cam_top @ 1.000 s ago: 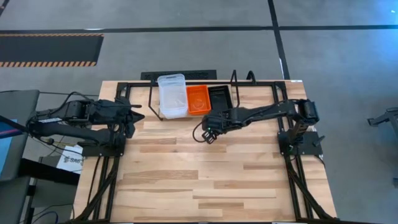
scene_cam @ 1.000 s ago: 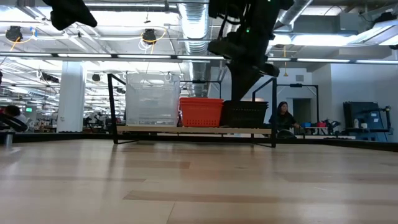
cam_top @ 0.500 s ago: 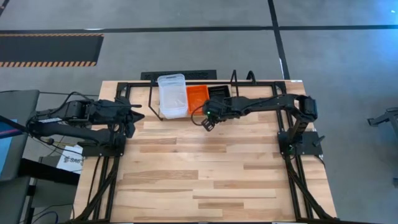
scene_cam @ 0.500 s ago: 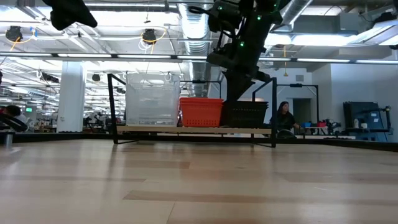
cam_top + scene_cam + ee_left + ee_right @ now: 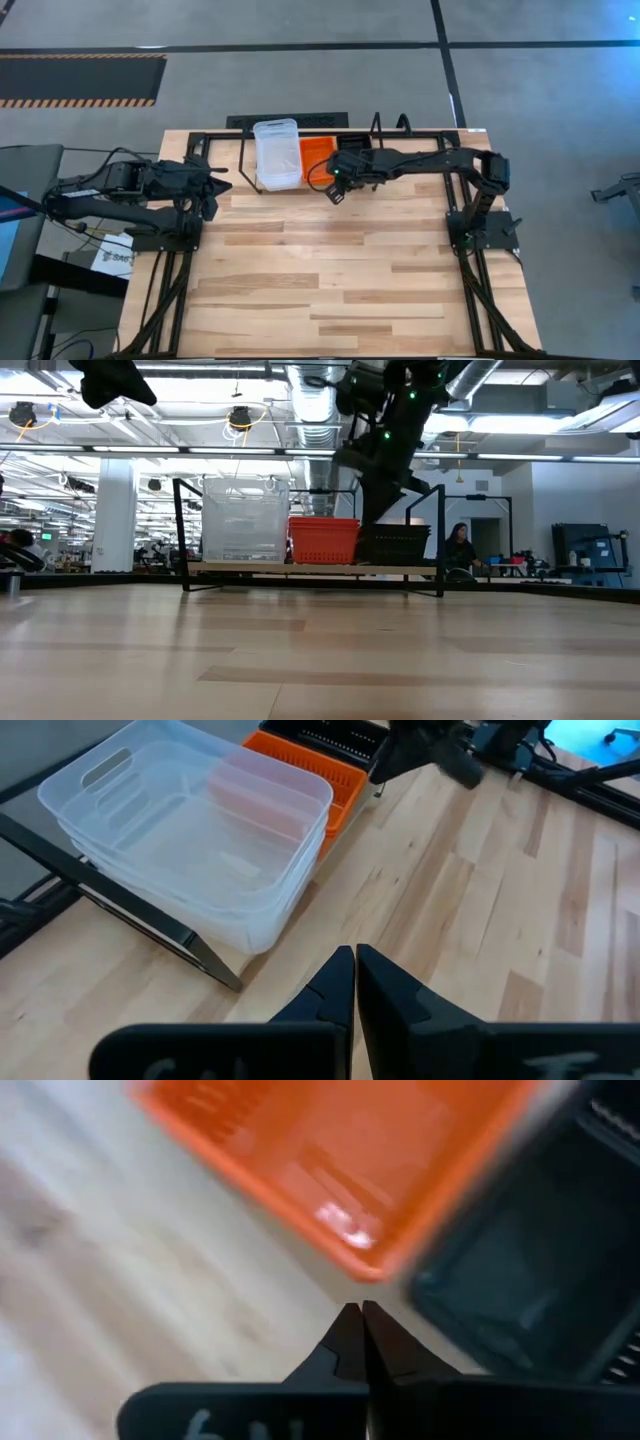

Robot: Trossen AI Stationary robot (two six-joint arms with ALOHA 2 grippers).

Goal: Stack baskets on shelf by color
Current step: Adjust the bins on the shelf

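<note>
Baskets (image 5: 277,152) stacked by color on shelf (image 5: 310,569) at table's far edge: clear, orange, black. Right gripper (image 5: 336,192) above shelf's front edge, fingers pressed together, empty. Left gripper (image 5: 222,184) near left edge, closed, empty.

The right arm reaches across the table's far edge, its gripper (image 5: 334,194) empty and closed. The left arm waits at the left edge, its gripper (image 5: 220,186) closed too.

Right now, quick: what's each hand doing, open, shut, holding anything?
Left hand: shut, holding nothing, parked near the clear baskets.
Right hand: shut, holding nothing, over the front edge of the orange basket and black basket.
</note>
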